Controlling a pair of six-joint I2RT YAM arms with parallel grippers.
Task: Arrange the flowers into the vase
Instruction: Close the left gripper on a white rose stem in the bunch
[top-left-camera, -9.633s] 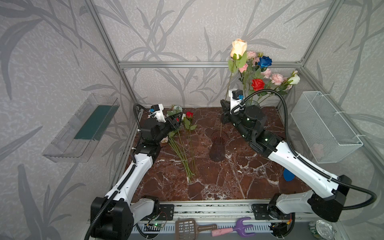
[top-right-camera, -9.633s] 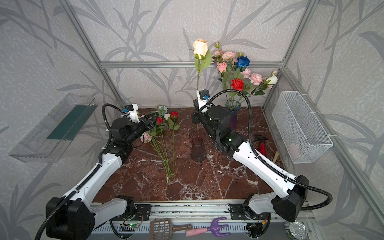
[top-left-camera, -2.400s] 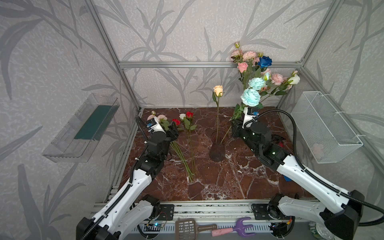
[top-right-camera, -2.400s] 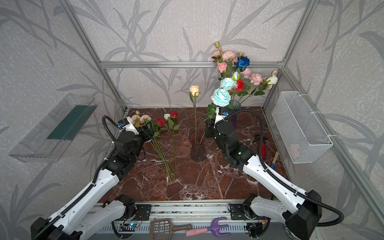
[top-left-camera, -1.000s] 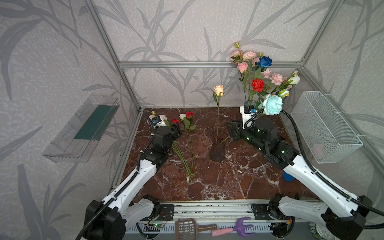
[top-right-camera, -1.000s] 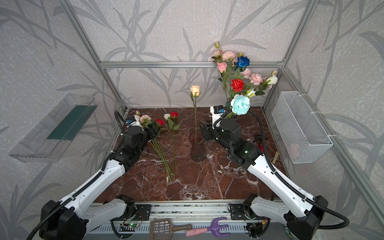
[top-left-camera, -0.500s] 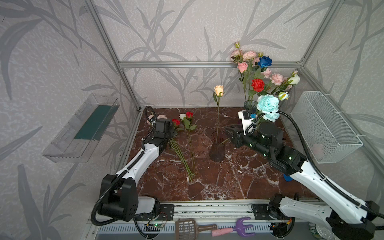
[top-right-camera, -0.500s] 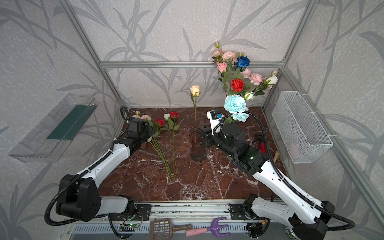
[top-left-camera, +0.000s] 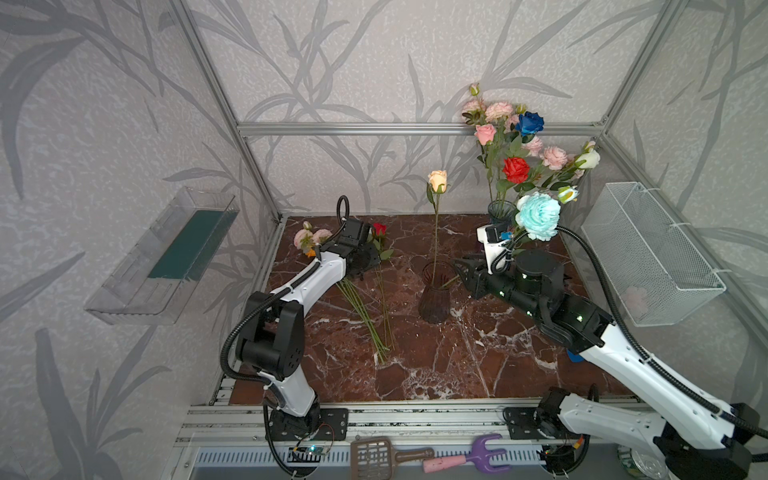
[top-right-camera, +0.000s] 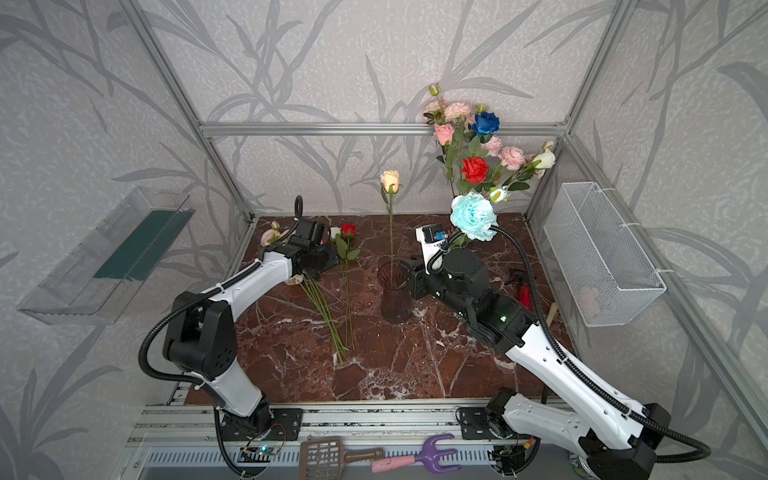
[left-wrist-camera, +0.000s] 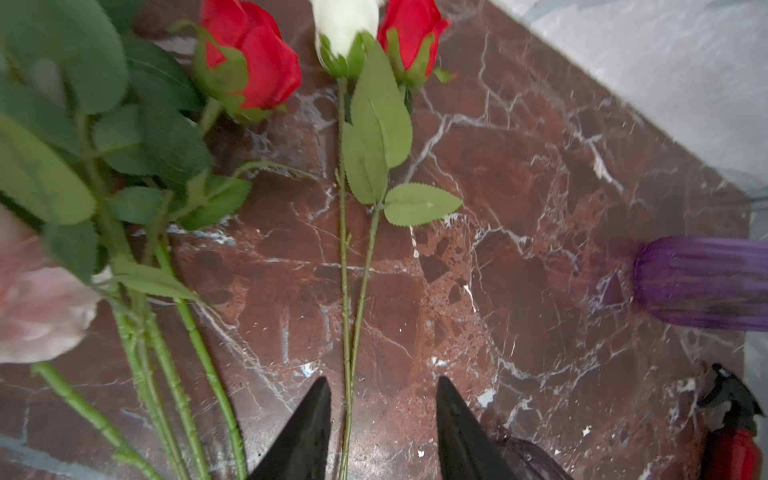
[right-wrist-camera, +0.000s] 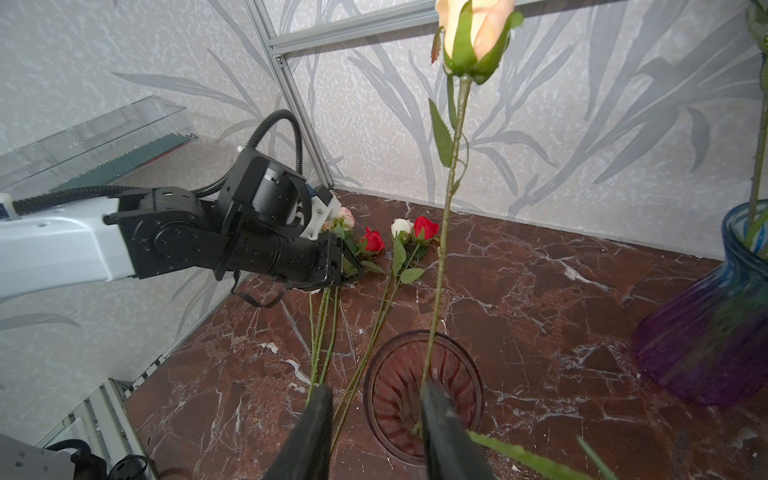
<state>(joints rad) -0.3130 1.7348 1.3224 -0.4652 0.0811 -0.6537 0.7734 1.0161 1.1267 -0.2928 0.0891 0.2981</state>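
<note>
Floor (top-left-camera: 415, 370) under the vase (top-left-camera: 434, 297) was glossy red-brown marble, white-veined. The vase was ribbed dark translucent glass. Flowers (left-wrist-camera: 257, 62) left of vase had cloth-like petals, matt plastic-looking stems. Basket (top-left-camera: 648, 249) right of vase was white wire mesh.

Red-brown marble surface (top-left-camera: 415, 365), white-veined. Loose flowers (top-left-camera: 365, 307) are laid flat at left-centre, blooms twd the back, stem ends drawn together twd the front. Dark ribbed vase (top-left-camera: 434, 297) is stood upright at centre; blue-purple vase (top-left-camera: 500, 210) at back right. Red-black tool (top-right-camera: 524, 293) is laid nr right edge.
</note>
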